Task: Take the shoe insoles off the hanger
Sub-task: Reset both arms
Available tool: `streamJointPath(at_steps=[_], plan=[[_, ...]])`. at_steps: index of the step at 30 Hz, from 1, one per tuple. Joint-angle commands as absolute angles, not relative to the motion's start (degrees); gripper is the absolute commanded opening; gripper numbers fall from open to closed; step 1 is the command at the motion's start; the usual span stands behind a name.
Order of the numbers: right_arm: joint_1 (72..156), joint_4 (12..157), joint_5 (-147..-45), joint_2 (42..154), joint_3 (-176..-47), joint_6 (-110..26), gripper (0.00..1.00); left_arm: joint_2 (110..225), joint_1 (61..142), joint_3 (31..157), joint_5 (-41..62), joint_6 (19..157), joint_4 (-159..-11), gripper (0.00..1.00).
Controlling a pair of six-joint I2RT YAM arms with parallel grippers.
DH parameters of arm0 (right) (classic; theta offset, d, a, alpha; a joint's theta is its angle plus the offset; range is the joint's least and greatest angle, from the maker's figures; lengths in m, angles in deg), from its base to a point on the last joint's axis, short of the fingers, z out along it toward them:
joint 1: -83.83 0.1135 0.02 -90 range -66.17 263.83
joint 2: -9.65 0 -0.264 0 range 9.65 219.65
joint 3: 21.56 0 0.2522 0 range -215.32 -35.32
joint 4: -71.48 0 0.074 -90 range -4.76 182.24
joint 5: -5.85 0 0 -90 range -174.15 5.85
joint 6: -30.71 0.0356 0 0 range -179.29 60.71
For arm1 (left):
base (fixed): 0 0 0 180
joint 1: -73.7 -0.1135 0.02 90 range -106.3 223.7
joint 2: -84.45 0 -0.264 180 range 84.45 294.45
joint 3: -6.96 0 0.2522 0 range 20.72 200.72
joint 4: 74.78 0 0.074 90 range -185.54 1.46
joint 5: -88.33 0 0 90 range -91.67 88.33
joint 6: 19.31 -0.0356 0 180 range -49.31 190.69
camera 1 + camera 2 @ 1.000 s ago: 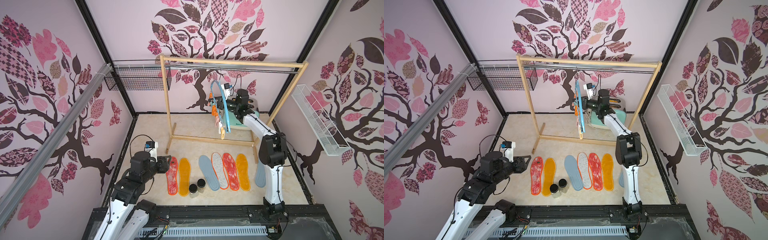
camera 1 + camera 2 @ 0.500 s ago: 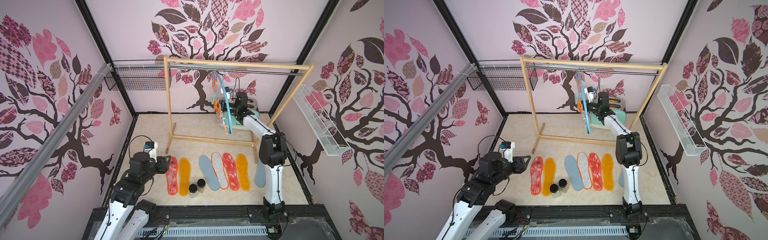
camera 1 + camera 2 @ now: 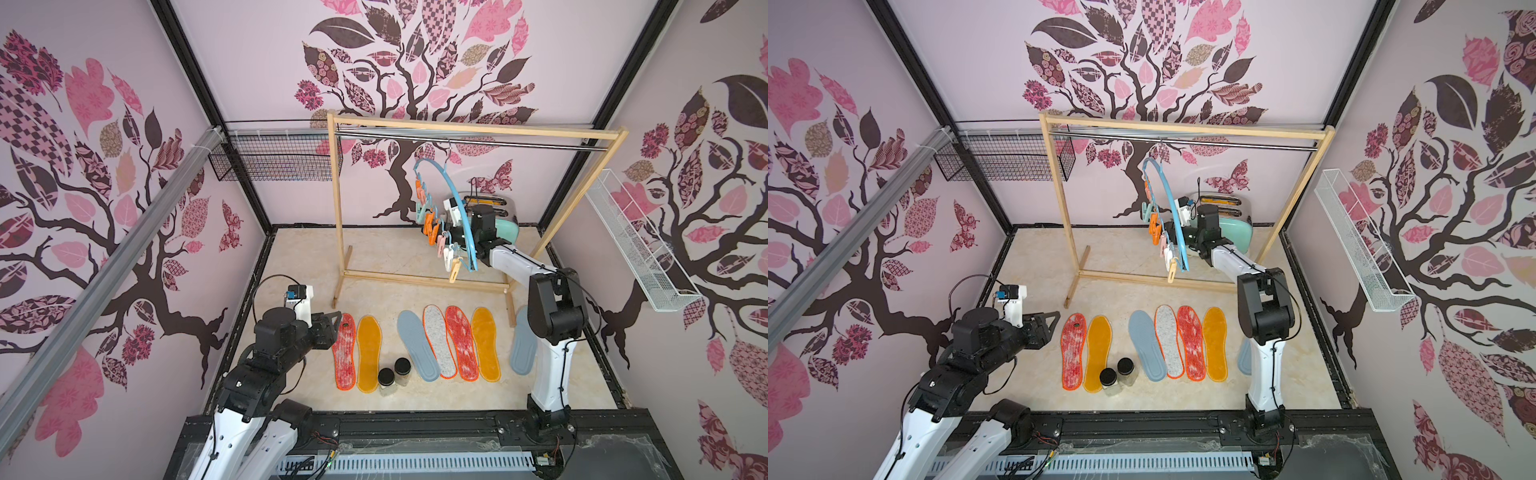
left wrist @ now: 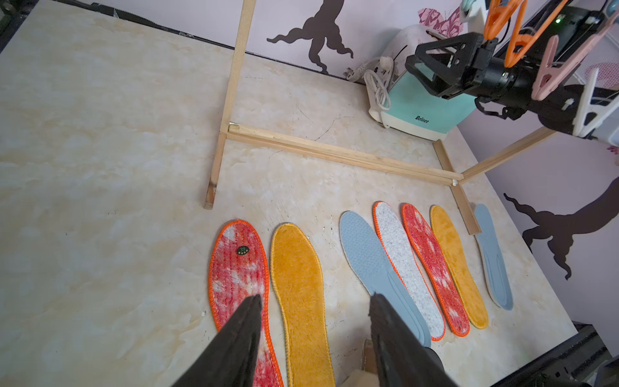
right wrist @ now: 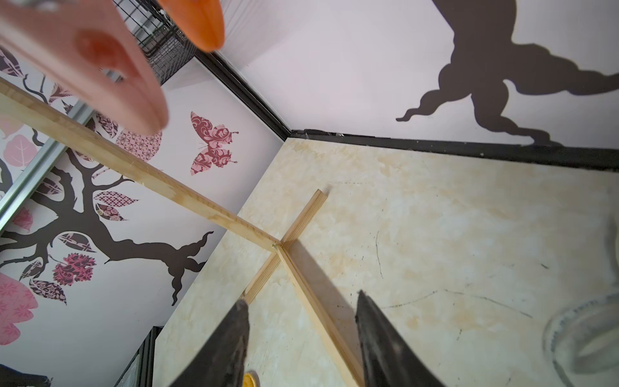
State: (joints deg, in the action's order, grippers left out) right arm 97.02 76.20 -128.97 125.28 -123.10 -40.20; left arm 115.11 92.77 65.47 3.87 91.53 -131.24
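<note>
Several shoe insoles lie flat in a row on the floor: red mottled [image 3: 344, 351], mustard [image 3: 369, 353], grey-blue [image 3: 417, 345], speckled [image 3: 438, 340], red [image 3: 461, 343], mustard [image 3: 485, 343] and, behind the right arm, grey-blue [image 3: 523, 340]. The light blue hanger [image 3: 455, 199] hangs tilted from the metal rail, and its clothespins [image 3: 436, 237] hold nothing. My right gripper [image 4: 418, 72] is open just behind the hanger's lower end, empty [image 5: 301, 298]. My left gripper [image 4: 315, 298] hovers open over the two leftmost insoles.
The wooden frame [image 3: 340, 208] stands across the back half of the floor. A mint toaster [image 3: 505, 224] sits behind it. Two black-lidded jars [image 3: 392, 374] stand in the gap between the left mustard insole and the grey-blue one. A black wire basket [image 3: 274, 162] and a white one [image 3: 640, 245] hang on the side walls.
The hanger has swung and turned on the rail, and the wooden frame has wobbled slightly. My right gripper has dropped a little beside it. The left arm has not moved.
</note>
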Motion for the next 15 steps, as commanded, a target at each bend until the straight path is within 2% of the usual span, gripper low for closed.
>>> streamJointPath(at_steps=[1,15], plan=[[96.78,74.51,-126.93,117.8,-119.03,-39.78,0.54,113.91,92.99,65.13,4.99,90.55,-130.77,0.56],[98.09,74.2,-121.82,98.75,-96.57,-40.61,0.53,111.2,93.12,64.93,5.57,90.46,-130.56,0.57]])
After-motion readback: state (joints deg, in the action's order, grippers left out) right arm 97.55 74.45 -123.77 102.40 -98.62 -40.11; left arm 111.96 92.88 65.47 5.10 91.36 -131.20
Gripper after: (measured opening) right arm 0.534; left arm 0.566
